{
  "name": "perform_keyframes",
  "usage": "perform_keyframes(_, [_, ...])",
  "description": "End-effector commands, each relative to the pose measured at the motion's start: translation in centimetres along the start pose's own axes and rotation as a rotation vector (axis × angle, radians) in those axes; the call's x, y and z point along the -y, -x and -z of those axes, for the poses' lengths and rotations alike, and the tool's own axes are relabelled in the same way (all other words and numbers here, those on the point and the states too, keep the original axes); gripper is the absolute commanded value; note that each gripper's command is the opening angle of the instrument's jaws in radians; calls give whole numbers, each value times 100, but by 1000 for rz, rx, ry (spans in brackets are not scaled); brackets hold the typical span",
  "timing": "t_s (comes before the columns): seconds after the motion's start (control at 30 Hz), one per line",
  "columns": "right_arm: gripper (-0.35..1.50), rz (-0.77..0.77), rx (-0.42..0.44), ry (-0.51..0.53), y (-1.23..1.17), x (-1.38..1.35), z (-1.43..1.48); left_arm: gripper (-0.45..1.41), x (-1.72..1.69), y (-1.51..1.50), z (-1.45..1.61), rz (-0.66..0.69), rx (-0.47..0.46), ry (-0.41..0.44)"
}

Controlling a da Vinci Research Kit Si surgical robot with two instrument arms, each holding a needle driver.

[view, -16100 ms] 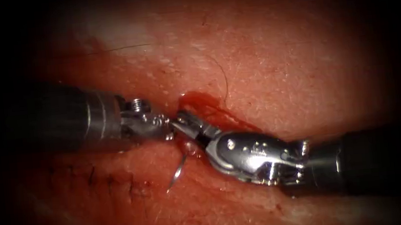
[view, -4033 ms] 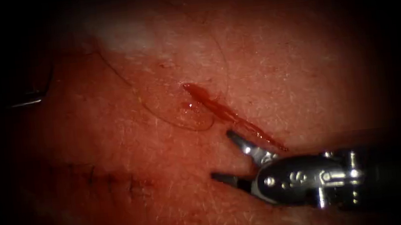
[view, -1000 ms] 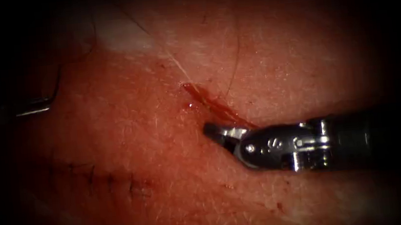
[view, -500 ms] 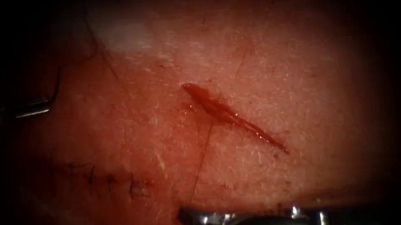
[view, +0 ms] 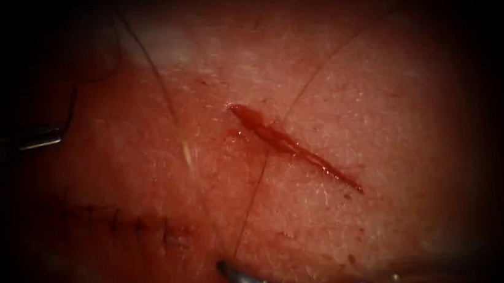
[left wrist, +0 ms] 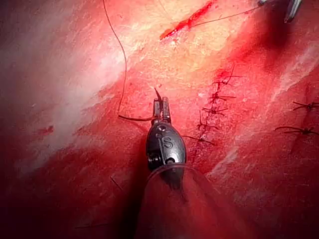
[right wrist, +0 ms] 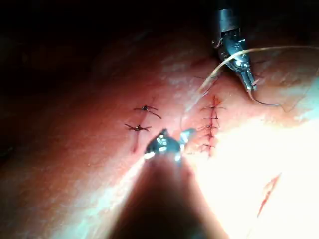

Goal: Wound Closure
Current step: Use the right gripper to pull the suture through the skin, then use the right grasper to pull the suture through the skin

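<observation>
Left tool [left wrist: 160, 105] clamps the needle [left wrist: 135, 118] near one end, clear of the tissue [view: 388, 147] left of the cut [view: 289, 147]; right tool [view: 230, 272] pinches the thread [view: 256, 187], which, overtensioned, could tear the cut's edge.

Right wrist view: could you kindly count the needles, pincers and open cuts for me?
Curved steel needle: 1, clear of the tissue
Silver steel pincers: 2, the left gripping the needle, the right gripping dark thread
Open red cut: 1
Total: 4
</observation>
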State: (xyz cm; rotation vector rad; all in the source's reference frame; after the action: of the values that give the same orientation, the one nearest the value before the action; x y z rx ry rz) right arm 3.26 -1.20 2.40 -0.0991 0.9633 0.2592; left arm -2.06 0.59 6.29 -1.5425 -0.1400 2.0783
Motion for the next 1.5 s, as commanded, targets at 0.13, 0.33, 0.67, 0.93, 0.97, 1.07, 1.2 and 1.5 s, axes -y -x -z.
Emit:
perform_keyframes(0.13, [108,11,31,60,33,-26,-12,-45,-5,9,-5,2,1,2])
perform_keyframes(0.33, [105,30,57,108,61,-45,-25,-45,-4,10,-5,7,0,2])
perform_keyframes(0.67, [96,46,77,150,93,-71,-55,-45,-4,12,-6,6,-3,1])
perform_keyframes(0.93, [-35,70,99,87,113,-84,-69,-45,-4,12,-6,5,-4,1])
perform_keyframes(0.97, [-35,77,105,80,112,-81,-68,-45,-4,13,-6,5,-4,1])
perform_keyframes(1.07, [-35,84,106,68,108,-74,-61,-45,-4,13,-6,5,-4,1])
perform_keyframes(1.2, [-35,87,109,45,99,-59,-53,-45,-4,13,-7,5,-4,0])
perform_keyframes(1.5, [-35,86,79,-23,50,-8,-36,-45,-4,13,-7,4,-4,0])
